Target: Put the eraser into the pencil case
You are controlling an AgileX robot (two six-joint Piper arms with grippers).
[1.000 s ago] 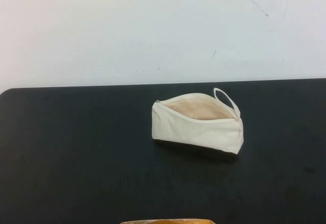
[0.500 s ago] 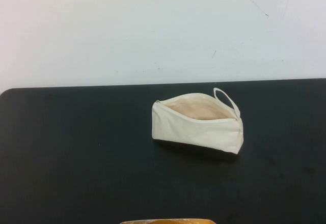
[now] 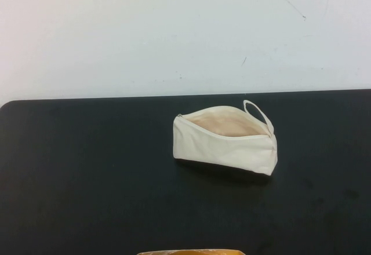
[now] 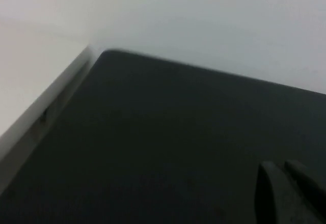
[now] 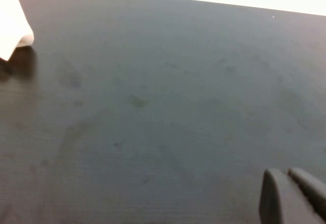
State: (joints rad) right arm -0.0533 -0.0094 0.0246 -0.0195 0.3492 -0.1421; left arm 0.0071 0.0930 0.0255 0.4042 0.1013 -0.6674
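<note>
The cream-white pencil case (image 3: 225, 141) lies on the black table (image 3: 87, 168), right of centre, zip open and beige lining showing, its loop strap (image 3: 257, 113) at the far right end. The eraser shows in no view. Neither gripper shows in the high view. My left gripper (image 4: 279, 169) hangs over bare black table far from the table's rounded corner, fingers together with nothing between them. My right gripper (image 5: 283, 175) hangs over bare table, fingers together and empty; one end of the pencil case (image 5: 12, 28) shows at the edge of the right wrist view, well away from the gripper.
A white wall (image 3: 185, 29) rises behind the table's far edge. A thin yellow-orange object (image 3: 191, 252) peeks in at the near edge of the high view. A pale ledge (image 4: 35, 117) runs beside the table in the left wrist view.
</note>
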